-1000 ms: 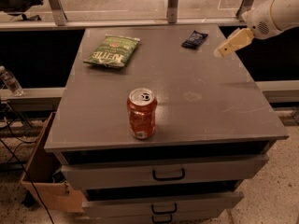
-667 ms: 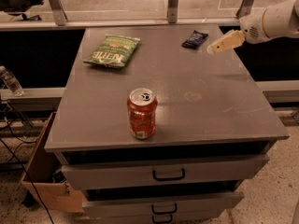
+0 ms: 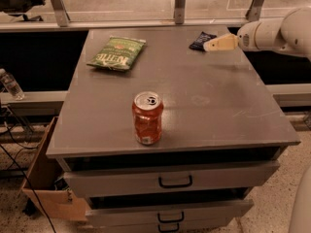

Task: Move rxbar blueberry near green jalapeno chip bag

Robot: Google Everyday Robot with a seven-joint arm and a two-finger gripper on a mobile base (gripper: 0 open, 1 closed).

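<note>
**Camera view: bar not yet grasped, tool right beside it**

Taking the tabletop (image 3: 214,106) as a clock face with twelve at the far edge, the rxbar blueberry (image 3: 200,39) lies flat near the far edge at about one o'clock. The green jalapeno chip bag (image 3: 117,53) lies flat at about eleven o'clock. The two are well apart, with bare grey surface between them, so the move itself looks undone. What remains, by my reading, is everything that counts: taking hold of the bar, carrying it towards nine o'clock and setting it down close to the bag.

An orange soda can (image 3: 147,118) stands upright towards the near edge, at about seven o'clock, well away from that path.

The tool (image 3: 209,45) sits at roughly four o'clock from the bar, its pale tip at the wrapper's near corner. Whether it touches the bar cannot be told, but it is spread wide. The white arm (image 3: 272,33) reaches in from three o'clock, lying low and nearly level over the tabletop's far right corner, pointing towards nine o'clock.
</note>
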